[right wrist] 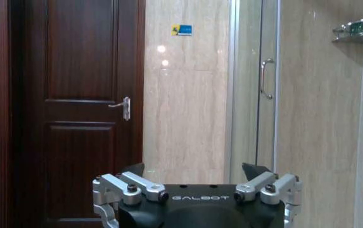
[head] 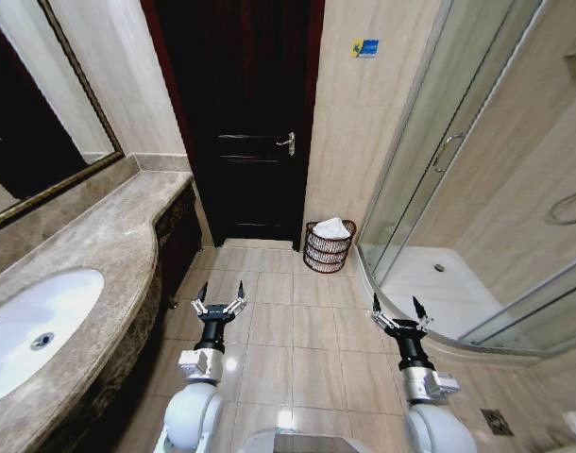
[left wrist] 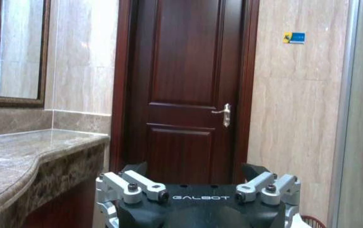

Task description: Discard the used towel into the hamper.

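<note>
from my head, the hamper (head: pixel 330 247) stands on the tile floor by the wall between the dark door (head: pixel 248 113) and the shower glass (head: pixel 430 151), a white towel (head: pixel 332 227) heaped in it. my left gripper (head: pixel 220 295) and right gripper (head: pixel 398 307) hang low, well short of it, fingers spread and empty.

from my left wrist, my spread fingers (left wrist: pixel 134 183) face the door.

from my right wrist, my spread fingers (right wrist: pixel 130 183) face the door and wall.

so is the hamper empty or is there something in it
Not empty: the hamper stands upright by the door, with a white towel bunched above its rim.
</note>
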### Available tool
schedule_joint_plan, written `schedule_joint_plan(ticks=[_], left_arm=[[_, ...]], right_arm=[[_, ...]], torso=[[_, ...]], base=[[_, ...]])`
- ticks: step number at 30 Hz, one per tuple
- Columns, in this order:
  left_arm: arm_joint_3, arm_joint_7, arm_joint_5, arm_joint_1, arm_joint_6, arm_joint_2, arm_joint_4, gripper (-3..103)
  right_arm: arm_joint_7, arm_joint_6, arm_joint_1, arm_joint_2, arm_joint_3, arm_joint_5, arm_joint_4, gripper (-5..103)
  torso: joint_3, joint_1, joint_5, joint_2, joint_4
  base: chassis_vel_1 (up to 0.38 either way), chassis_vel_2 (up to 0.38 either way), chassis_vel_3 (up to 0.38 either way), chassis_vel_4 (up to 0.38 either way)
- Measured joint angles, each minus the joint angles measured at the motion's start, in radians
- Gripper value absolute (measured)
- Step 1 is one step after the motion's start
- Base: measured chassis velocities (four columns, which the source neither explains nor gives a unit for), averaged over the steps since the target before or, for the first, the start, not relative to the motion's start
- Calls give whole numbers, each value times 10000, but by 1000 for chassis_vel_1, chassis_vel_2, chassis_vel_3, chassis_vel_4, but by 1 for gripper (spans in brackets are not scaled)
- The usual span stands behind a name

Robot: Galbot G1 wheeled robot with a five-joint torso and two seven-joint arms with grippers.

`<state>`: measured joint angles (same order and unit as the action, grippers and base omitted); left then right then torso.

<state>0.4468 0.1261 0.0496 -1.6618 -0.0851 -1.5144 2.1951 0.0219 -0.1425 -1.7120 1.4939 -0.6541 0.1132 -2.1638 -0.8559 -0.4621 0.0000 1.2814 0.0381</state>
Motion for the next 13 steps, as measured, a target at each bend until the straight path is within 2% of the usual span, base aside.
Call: schedule_joint_plan(ticks=[13], left_arm=[[2,-9,2,-1,1,0,0,100]], right_arm=[[4,0,0,0,1,0,-3,100]], torso=[[0,0,0,0,0]], base=[[0,0,0,0]])
